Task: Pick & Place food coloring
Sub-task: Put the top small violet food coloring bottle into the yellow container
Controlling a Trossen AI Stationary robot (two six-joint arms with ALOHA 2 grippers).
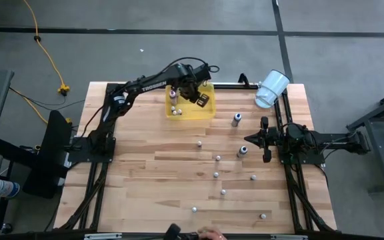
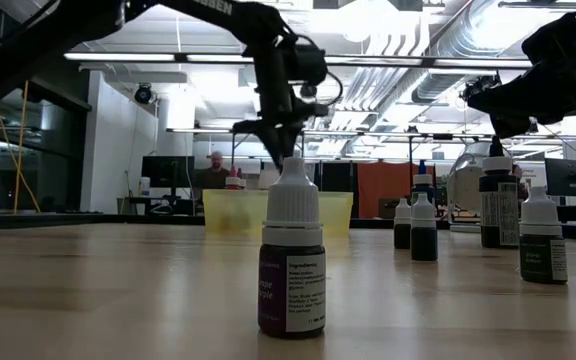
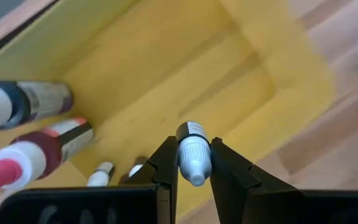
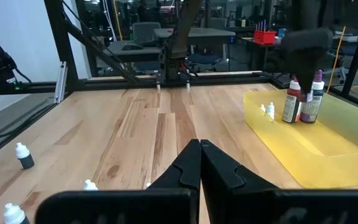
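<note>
My left gripper [image 3: 193, 147] hangs over the yellow tray [image 3: 166, 74] at the table's far side, shut on a small food coloring bottle [image 3: 193, 138] with a white cap. In the high view it [image 1: 193, 94] is above the tray [image 1: 207, 112]. Inside the tray stand two taller bottles [image 4: 291, 102], [image 4: 313, 99], with tiny ones [image 4: 268, 111] beside them. More food coloring bottles [image 1: 217, 158] stand scattered upright on the wooden table. My right gripper [image 4: 199, 157] rests shut at the table's right side, touching nothing. My left gripper pinches the bottle's white cap [image 3: 195, 163] between its two fingers. The fingers come from above, pointing steeply down. The bottle's labelled body [image 3: 192, 129] sticks out below the fingertips [image 3: 169, 149], lifted clear above the tray's floor.
A white cup [image 1: 272, 89] lies on its side at the far right corner. Two darker bottles [image 1: 236, 119], [image 1: 243, 151] stand near the right arm. In the low view a purple-labelled bottle [image 2: 291, 262] stands close in front, others [image 2: 423, 226] to its right.
</note>
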